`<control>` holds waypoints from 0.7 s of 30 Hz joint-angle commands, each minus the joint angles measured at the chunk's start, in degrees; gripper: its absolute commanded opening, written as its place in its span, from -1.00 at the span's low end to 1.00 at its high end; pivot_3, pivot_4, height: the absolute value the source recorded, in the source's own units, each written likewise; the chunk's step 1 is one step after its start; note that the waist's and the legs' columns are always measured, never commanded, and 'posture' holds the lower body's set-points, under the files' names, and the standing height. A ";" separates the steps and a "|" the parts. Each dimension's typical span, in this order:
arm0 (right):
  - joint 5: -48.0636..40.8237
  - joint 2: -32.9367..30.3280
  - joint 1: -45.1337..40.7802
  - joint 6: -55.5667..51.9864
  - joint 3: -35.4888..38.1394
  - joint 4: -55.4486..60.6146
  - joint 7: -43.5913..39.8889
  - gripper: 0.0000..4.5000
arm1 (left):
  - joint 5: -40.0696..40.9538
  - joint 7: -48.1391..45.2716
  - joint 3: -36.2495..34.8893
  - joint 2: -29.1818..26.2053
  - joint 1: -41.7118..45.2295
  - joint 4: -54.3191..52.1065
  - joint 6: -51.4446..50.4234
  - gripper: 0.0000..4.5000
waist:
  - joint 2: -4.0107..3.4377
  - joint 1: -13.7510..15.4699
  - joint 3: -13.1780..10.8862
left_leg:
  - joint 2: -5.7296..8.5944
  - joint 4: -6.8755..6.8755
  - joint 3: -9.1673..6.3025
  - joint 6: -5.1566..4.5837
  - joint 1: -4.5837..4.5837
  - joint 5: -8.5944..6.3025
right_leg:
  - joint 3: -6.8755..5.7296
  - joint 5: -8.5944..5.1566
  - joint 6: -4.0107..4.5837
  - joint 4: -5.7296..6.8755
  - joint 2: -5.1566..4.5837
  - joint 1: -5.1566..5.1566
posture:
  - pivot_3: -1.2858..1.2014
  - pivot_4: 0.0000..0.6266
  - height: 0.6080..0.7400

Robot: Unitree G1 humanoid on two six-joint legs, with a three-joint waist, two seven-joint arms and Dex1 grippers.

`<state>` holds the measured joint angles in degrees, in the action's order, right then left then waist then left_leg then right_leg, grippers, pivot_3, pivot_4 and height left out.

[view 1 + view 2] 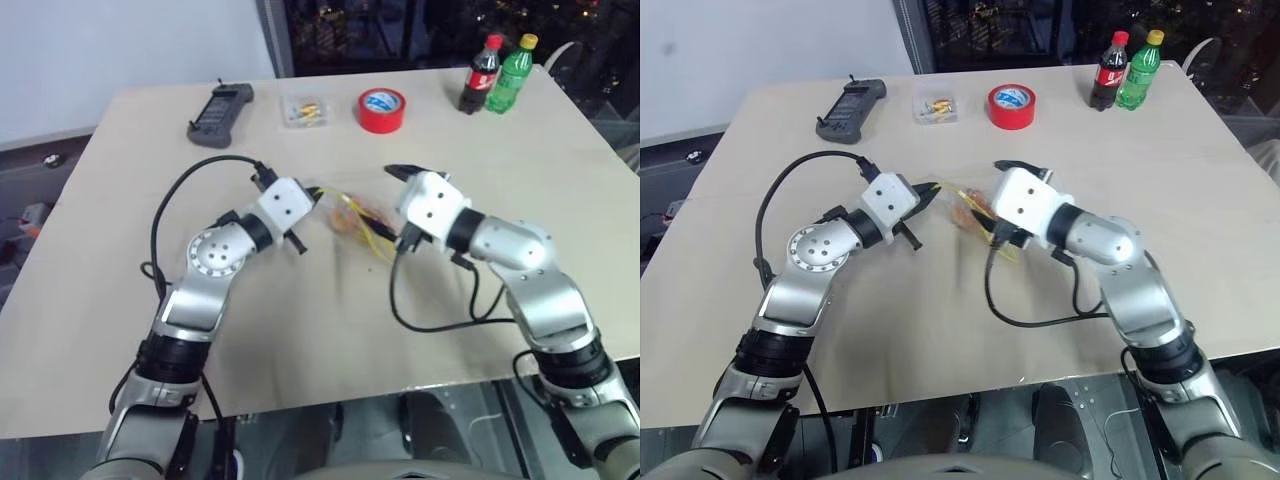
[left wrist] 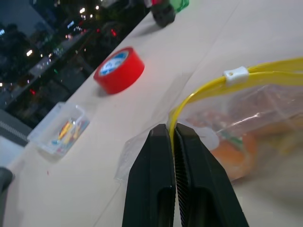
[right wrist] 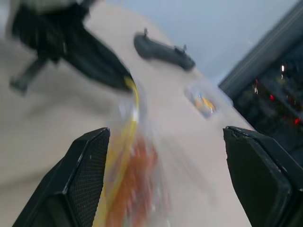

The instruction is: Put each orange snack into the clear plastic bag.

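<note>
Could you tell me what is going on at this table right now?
The left gripper is shut on the yellow seal strip of the clear plastic bag, holding it up over the table. Orange snacks show inside the bag. The right gripper is open wide right at the bag, holding nothing.

Looks like a lab or test room w/ a robot work spot, not a home. One big plain tan table [image 1: 300, 350] w/ a few odd things spread out: a black handheld controller [image 1: 219, 115], a red tape roll [image 1: 382, 109], a small clear box [image 1: 304, 111] w/ yellow bits, 2 soda bottles [image 1: 497, 76]. Bare pale wall [image 1: 120, 45] behind. Dark window [image 1: 400, 30] w/ small city lights, so it's night outside.
</note>
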<state>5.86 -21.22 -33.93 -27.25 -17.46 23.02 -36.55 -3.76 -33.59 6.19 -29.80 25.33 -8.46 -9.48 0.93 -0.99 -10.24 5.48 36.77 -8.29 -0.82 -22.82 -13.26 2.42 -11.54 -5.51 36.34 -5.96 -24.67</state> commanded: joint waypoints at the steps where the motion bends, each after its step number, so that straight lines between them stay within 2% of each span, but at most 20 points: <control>1: 0.40 3.98 -3.44 -2.55 -1.65 -2.32 2.37 0.73 | -0.62 0.24 -0.18 -0.52 -1.06 -4.58 0.46 -1.00 | 0.00 0.00 0.00 | 0.00 0.02 0.00 0.00 0.00 0.00 | 0.00 0.00 0.00 0.03 0.00 0.00 | 0.03 -0.52 1.00; 3: 0.58 4.98 -4.18 -3.17 -1.99 -3.69 2.64 0.73 | -0.82 0.32 -0.15 -0.69 -1.79 -5.58 0.39 -1.00 | -0.01 0.00 0.00 | 0.00 0.05 -0.01 0.00 0.00 0.00 | 0.02 0.00 0.01 0.07 0.00 -0.02 | 0.03 -0.52 1.00; 4: 0.62 5.24 -4.38 -3.42 -2.14 -4.27 2.66 0.63 | -0.78 0.30 -0.34 -0.81 -2.22 -6.10 0.30 -1.00 | 0.00 0.06 0.00 | 0.02 0.05 -0.01 0.00 -0.01 0.00 | 0.02 0.00 0.01 0.07 0.00 -0.02 | 0.03 -0.52 1.00; 6: 0.66 5.48 -4.59 -3.67 -2.39 -5.15 2.67 0.37 | -0.76 0.32 -0.62 -1.02 -3.01 -6.96 0.10 -1.00 | 0.00 0.13 0.00 | 0.04 0.07 -0.02 0.00 -0.01 0.00 | 0.02 0.00 0.01 0.08 -0.01 -0.02 | 0.03 -0.52 1.00; 8: 0.71 5.69 -4.74 -3.96 -2.63 -6.00 2.68 -0.04 | -0.74 0.40 -1.04 -1.39 -3.82 -7.69 -0.22 -1.00 | -0.01 0.06 0.00 | 0.05 0.07 -0.01 0.00 -0.01 0.00 | 0.03 0.00 0.01 0.09 -0.02 -0.02 | 0.03 -0.52 1.00; 20: 0.47 4.03 -3.48 -6.04 -3.28 -6.04 0.81 -0.04 | -0.65 0.82 -1.76 -2.04 -4.73 -8.51 -0.78 -1.00 | -0.01 -0.05 0.00 | 0.07 0.10 -0.01 0.01 0.01 0.00 | 0.03 0.00 0.01 0.24 0.00 -0.06 | 0.03 -0.52 1.00; 21: 0.36 4.01 -3.34 -6.25 -3.36 -5.99 0.78 -0.23 | -0.63 0.85 -1.80 -2.05 -4.84 -8.55 -0.76 -1.00 | -0.01 -0.07 0.00 | 0.07 0.10 -0.01 0.01 0.01 0.00 | 0.03 0.00 0.01 0.24 0.00 -0.06 | 0.03 -0.52 1.00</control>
<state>6.49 -17.18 -37.13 -33.46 -20.98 14.76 -35.67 -4.35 -33.40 5.99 -31.48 20.43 -14.62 -10.80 0.92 -1.05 -10.24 5.55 36.87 -8.30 -0.81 -22.80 -13.26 2.45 -11.55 -5.50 36.58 -5.97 -24.74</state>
